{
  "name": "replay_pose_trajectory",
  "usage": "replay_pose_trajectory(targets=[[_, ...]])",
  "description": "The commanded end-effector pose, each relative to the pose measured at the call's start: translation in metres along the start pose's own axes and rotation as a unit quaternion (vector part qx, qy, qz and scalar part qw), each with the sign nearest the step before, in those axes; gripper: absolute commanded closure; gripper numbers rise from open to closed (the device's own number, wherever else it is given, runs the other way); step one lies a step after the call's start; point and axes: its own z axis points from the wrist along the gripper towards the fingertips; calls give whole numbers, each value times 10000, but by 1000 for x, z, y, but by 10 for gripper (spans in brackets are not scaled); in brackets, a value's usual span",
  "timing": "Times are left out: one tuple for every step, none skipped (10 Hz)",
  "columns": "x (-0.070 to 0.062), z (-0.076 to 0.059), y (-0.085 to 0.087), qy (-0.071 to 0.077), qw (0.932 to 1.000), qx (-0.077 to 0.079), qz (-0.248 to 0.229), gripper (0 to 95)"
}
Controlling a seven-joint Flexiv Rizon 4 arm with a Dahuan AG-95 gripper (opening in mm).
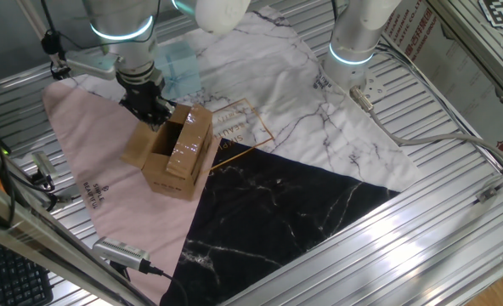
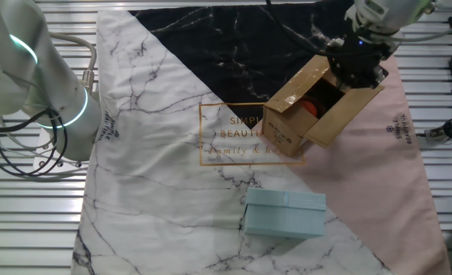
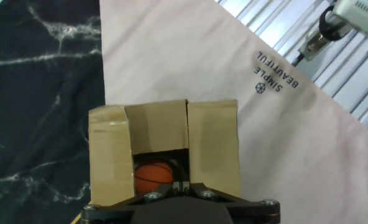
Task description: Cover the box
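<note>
The box (image 1: 181,153) is a small brown cardboard carton standing on the cloth where the pink, white and black patches meet. It also shows in the other fixed view (image 2: 284,128) and the hand view (image 3: 162,137). Its top is open, with its flaps turned back from the opening. An orange ball (image 3: 151,178) lies inside, also visible in the other fixed view (image 2: 310,108). My gripper (image 1: 155,112) hovers at the box's far rim, right over the opening (image 2: 356,67). Its fingertips (image 3: 182,185) are pressed together with nothing between them.
A light blue lidded box (image 2: 285,214) lies on the white marble cloth and also shows in one fixed view (image 1: 180,70). A second arm (image 2: 35,84) stands at the cloth's edge. A metal tool (image 1: 122,252) and cables lie on the slatted table edge.
</note>
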Motion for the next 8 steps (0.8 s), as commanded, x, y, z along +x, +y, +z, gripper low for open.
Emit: replay_pose_trajectory(targets=[[0,0,0,-2,10000,12,-49,950],[0,0,0,12,10000,42,-89,950],[0,0,0,56,9999,91,-35,950],[0,0,0,91,9998,49,180,950],[0,0,0,121,9993,44,364,950],[0,0,0,141,9985,41,535,950],[0,0,0,164,9978,73,644,950],[0,0,0,266,9974,188,645,950]])
